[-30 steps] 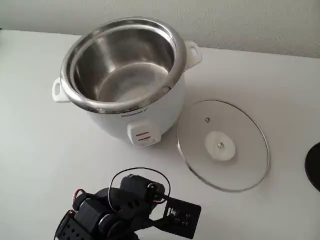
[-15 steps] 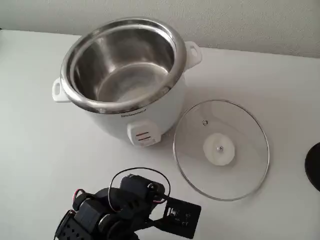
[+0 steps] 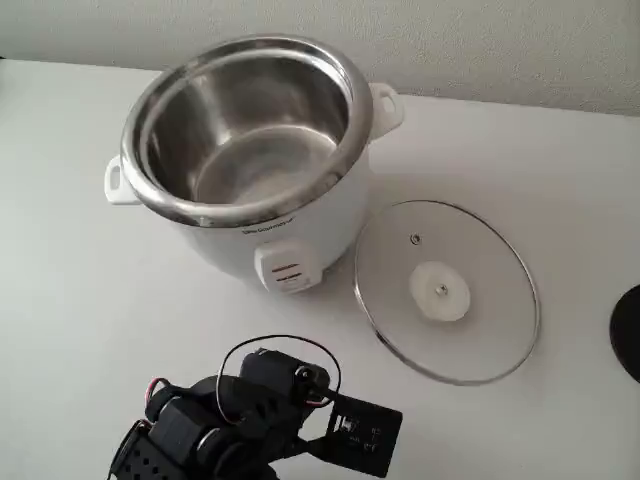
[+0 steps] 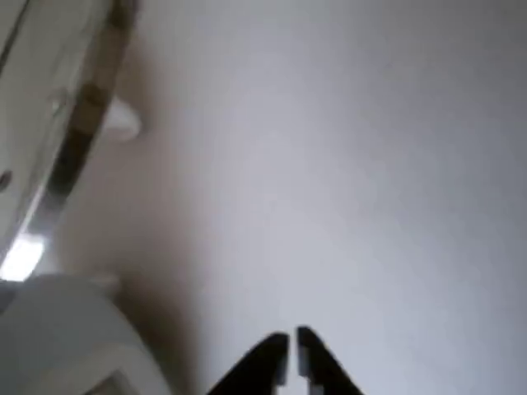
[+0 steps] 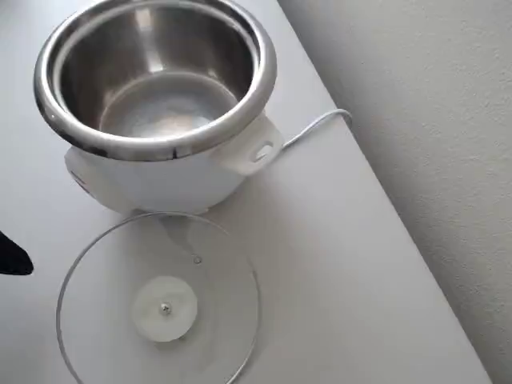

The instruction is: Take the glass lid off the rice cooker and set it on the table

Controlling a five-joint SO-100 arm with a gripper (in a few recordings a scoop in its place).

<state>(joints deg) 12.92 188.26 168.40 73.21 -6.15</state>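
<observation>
Wrist view: gripper (image 4: 292, 354) at bottom centre, fingertips nearly together w/ only a thin slit between, nothing held, bare table (image 4: 370, 164) beyond; cooker (image 4: 58, 164) blurred at left edge. Overhead view: lid (image 3: 447, 291) lies flat on table at centre right, knob side down, just beside cooker (image 3: 250, 150), whose steel pot stands uncovered; arm (image 3: 250, 415) at bottom centre, apart from lid. Fixed view: lid (image 5: 158, 298) at lower left, below cooker; white cord (image 5: 316, 126) trails right off table edge.

The overhead view looks down from behind the arm. The fixed view looks down at a slant, close. Both share the rice cooker (image 3: 250, 165) and glass lid (image 5: 158, 298). The wrist view sits just behind the gripper (image 4: 291, 355), facing the table (image 4: 370, 164).
</observation>
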